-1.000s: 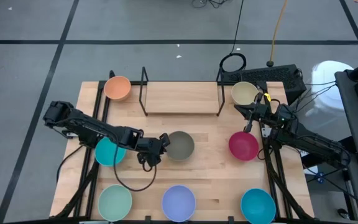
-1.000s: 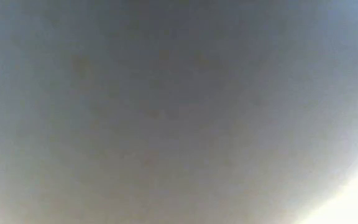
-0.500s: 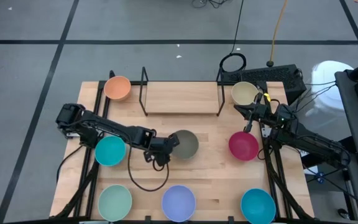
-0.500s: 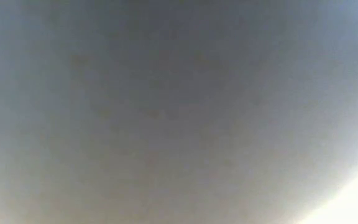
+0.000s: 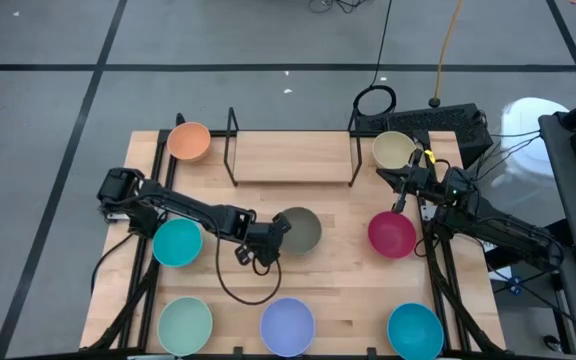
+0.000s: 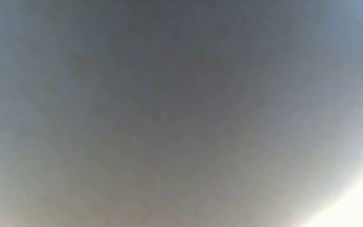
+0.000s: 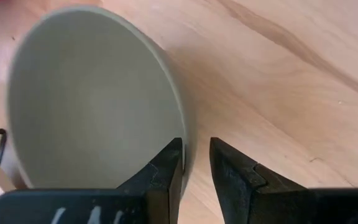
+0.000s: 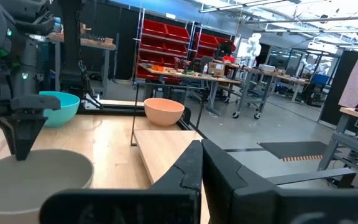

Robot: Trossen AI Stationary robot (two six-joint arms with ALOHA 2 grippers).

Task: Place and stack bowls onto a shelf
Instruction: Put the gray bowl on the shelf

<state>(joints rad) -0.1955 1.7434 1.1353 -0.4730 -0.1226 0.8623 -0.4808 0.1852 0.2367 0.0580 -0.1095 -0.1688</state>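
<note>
Near the middle of the surface (image 5: pixel 348 290), the left pincer (image 5: pixel 277 232) lowers, part open, at the rim of the olive-grey bowl (image 5: pixel 300 231), not yet grasping it. Just off the shelf (image 5: pixel 293 160), at its right end beside the cream bowl (image 5: pixel 395 150), the right pincer (image 5: pixel 380 173) waits, clenched and empty.

Your light wooden worktop (image 5: pixel 338 205) stands on a grey floor (image 5: pixel 228 40) crossed by dark tape lines (image 5: pixel 98 70). Behind the worktop's far edge you have a black cable coiled into a loop (image 5: pixel 375 100) and a thin yellow cord (image 5: pixel 446 45) running up from a small black base. To the right you see a white rounded object (image 5: pixel 533 112). Across the room stand red storage bins on a rack (image 8: pixel 169 37) and cluttered workbenches (image 8: pixel 191 70). Your low view shows only a grey blur.
</note>
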